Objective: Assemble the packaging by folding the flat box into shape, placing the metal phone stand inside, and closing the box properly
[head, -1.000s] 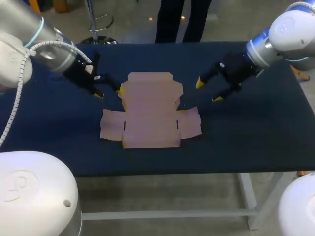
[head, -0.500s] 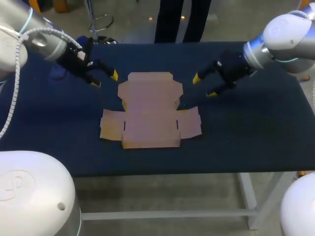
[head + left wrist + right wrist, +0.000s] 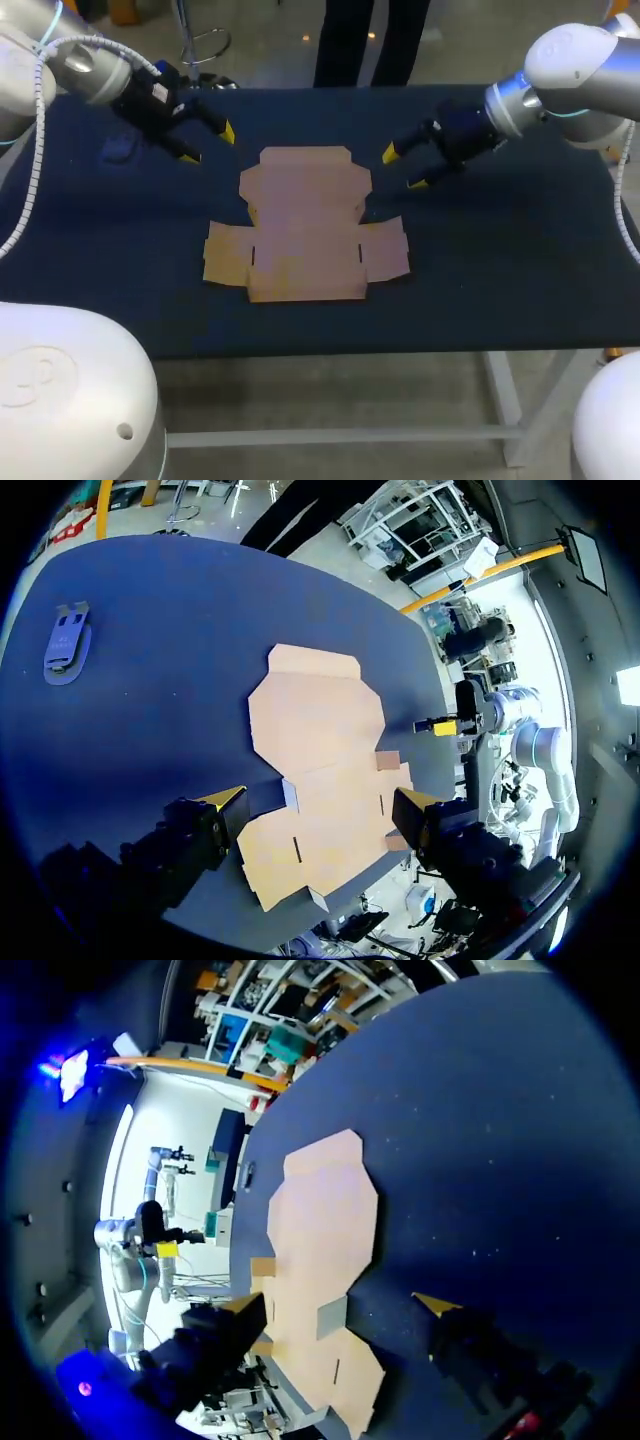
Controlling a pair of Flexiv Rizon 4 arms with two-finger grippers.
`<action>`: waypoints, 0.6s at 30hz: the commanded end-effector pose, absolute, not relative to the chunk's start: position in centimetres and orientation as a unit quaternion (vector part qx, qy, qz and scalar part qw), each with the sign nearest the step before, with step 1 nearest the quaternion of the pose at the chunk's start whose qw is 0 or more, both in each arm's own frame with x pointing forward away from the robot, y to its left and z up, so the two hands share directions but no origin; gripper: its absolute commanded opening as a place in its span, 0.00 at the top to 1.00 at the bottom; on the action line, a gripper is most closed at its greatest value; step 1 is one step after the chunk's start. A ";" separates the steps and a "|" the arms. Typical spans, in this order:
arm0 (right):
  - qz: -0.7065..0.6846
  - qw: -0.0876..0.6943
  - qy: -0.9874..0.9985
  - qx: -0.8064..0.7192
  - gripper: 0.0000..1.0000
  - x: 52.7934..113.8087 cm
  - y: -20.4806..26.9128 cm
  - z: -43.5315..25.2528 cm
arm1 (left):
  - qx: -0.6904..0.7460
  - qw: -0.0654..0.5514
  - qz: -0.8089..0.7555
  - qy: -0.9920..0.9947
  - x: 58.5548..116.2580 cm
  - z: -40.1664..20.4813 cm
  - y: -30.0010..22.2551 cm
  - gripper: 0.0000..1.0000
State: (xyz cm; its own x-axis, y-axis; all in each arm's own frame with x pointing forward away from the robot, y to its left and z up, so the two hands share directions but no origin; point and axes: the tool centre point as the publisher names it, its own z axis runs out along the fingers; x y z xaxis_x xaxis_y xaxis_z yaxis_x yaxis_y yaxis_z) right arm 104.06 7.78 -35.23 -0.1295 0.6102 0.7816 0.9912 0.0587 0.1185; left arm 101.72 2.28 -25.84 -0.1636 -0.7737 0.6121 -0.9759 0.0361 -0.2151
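The flat brown cardboard box lies unfolded on the dark blue table, its flaps spread out. My left gripper hovers open beyond the box's far left corner, with nothing between its fingers. My right gripper hovers open off the box's far right corner, also empty. The metal phone stand lies flat on the cloth at the far left, behind the left gripper. From the left wrist, the box lies ahead of the open gripper, with the stand off to the side. From the right wrist, the box lies ahead of the open gripper.
The dark blue table stretches bare to the right of the box and along its near edge. Nothing else stands on the table.
The left gripper has drawn away from the box's side, and the right one has come nearer the box. The left one moved off toward the far left, the right one shifted farther back and slightly left. The box has not moved.
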 end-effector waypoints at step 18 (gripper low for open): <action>-0.315 0.317 -0.695 -0.564 0.00 107.5 10.6 -37.9 | 0.640 0.230 0.245 -0.691 104.9 -26.5 4.6 0.00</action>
State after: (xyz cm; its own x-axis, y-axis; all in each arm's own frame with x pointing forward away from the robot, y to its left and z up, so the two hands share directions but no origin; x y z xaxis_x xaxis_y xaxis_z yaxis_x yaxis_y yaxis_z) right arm 106.58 10.34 -37.24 -0.1633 0.5961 0.7861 0.9864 0.1143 0.1183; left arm 104.39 4.39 -26.46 -0.0746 -0.7740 0.6288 -0.9951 0.0169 -0.0973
